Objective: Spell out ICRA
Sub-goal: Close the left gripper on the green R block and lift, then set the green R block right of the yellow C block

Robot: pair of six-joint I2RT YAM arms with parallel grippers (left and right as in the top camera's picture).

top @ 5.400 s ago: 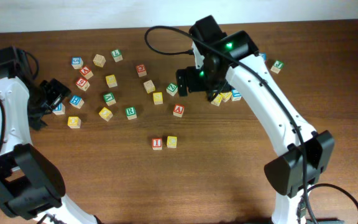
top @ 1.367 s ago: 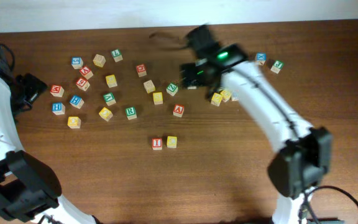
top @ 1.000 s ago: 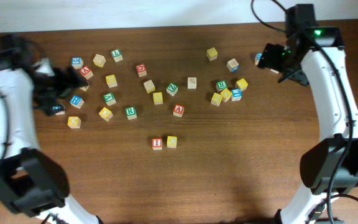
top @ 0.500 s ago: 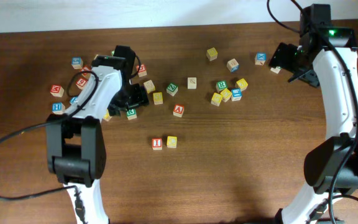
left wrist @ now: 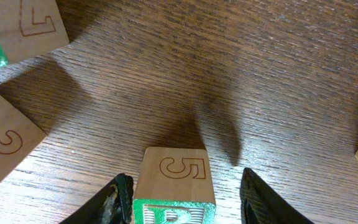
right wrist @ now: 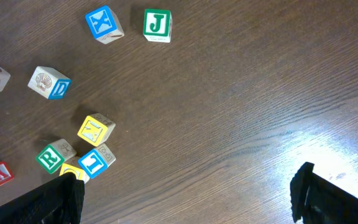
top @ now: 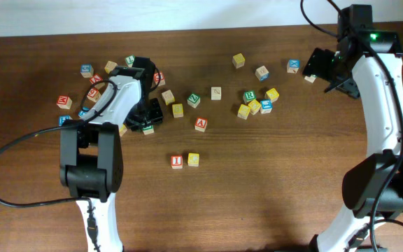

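Note:
A red I block and a yellow block sit side by side at the table's front middle. My left gripper is down over a green R block in the left cluster. In the left wrist view this block shows a 5 on its side and stands between the fingers. The left finger touches it. The right finger stands a gap away. My right gripper hovers open at the far right with nothing in it.
Loose letter blocks lie around the left gripper, one marked 2 and one marked L. A red-lettered block lies right of it. Under the right gripper are a blue X, green J, yellow Y and another green R.
The left arm swung in from the left edge, came down over the green R block, and its jaws narrowed around it. The right arm has stayed still for the last half second.

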